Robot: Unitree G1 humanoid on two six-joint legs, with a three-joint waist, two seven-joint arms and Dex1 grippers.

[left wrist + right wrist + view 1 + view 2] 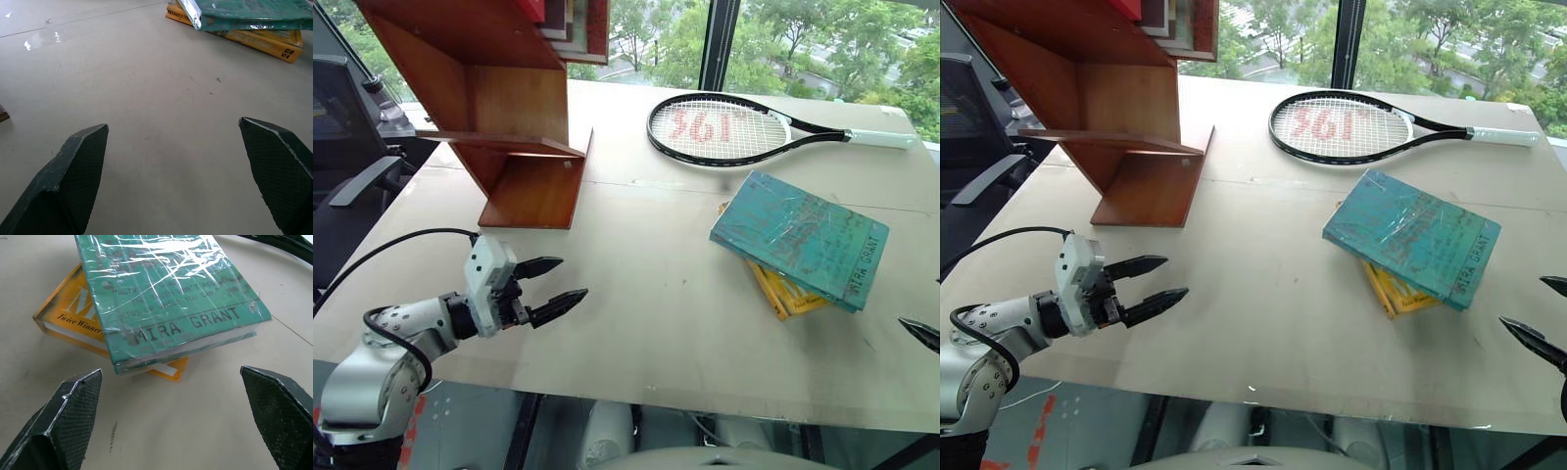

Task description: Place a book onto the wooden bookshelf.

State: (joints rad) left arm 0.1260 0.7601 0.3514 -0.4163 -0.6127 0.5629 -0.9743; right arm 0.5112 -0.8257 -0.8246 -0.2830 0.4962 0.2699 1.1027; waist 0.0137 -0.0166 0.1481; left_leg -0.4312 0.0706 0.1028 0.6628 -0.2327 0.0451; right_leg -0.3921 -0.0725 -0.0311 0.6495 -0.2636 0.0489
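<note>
1. My right gripper (pixel 1535 318) stood wide and empty just beside the book (pixel 1412 237); my left gripper (pixel 551 287) hung equally wide over bare table (pixel 646 323).
2. The book lay flat atop a yellow book (pixel 788 290), well apart from the wooden bookshelf (pixel 509 127).
3. Step, as I judged it: approach. Next I needed one finger under the overhanging edge.
4. Its long axis ran diagonally, lettered end toward my right gripper.
</note>
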